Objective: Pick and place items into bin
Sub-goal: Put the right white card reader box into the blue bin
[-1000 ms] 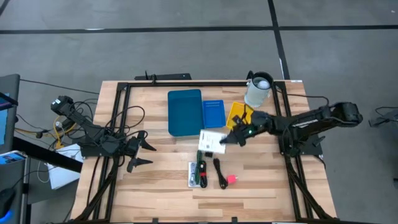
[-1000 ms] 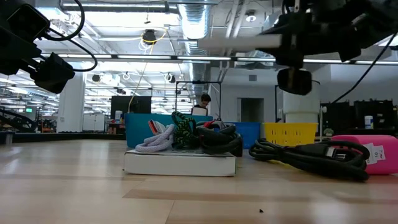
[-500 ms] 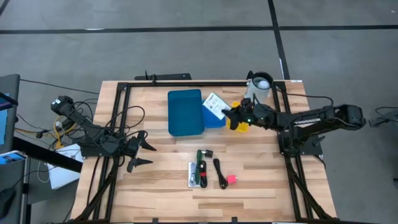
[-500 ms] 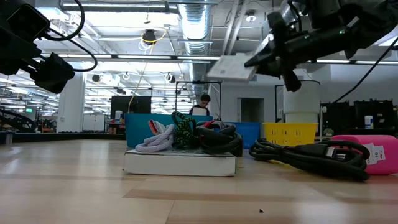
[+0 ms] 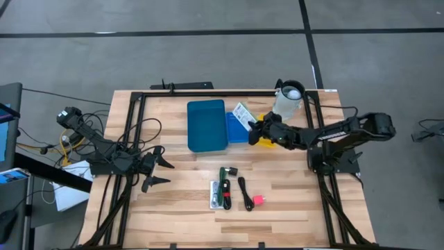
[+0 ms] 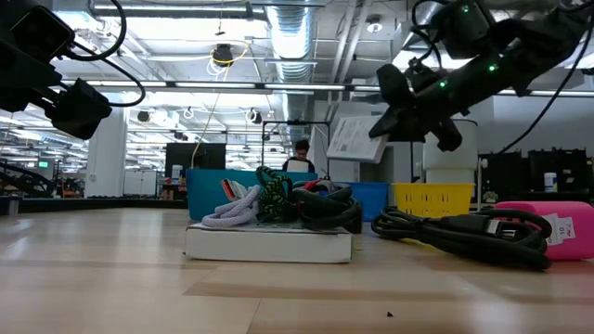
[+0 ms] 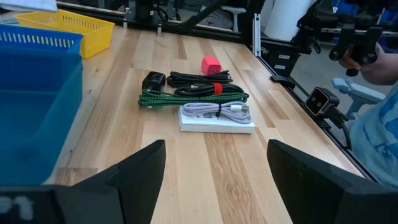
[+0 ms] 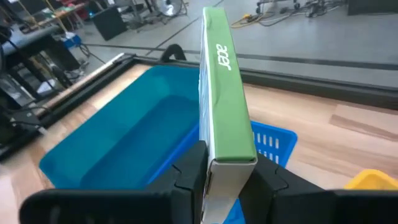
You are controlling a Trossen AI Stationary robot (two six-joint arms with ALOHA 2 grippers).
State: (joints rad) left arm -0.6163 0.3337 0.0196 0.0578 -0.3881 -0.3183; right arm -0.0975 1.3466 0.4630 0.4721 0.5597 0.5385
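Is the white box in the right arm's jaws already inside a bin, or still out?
Still out. The right gripper holds the white box on edge, in the air above the small blue basket.

Standing upright at a back corner of the wooden surface (image 5: 173,201): a white jug (image 5: 287,104). Lying close beside it: a yellow basket (image 7: 68,26). Spreading all around: grey floor (image 5: 208,55). Showing far back in the room: a person (image 6: 301,156).

Bright, even light falls from ceiling strip lamps (image 6: 186,11) that glare in the low view, shadows on the table (image 5: 180,208) stay faint, and the near fingers (image 7: 134,171) are blurred.
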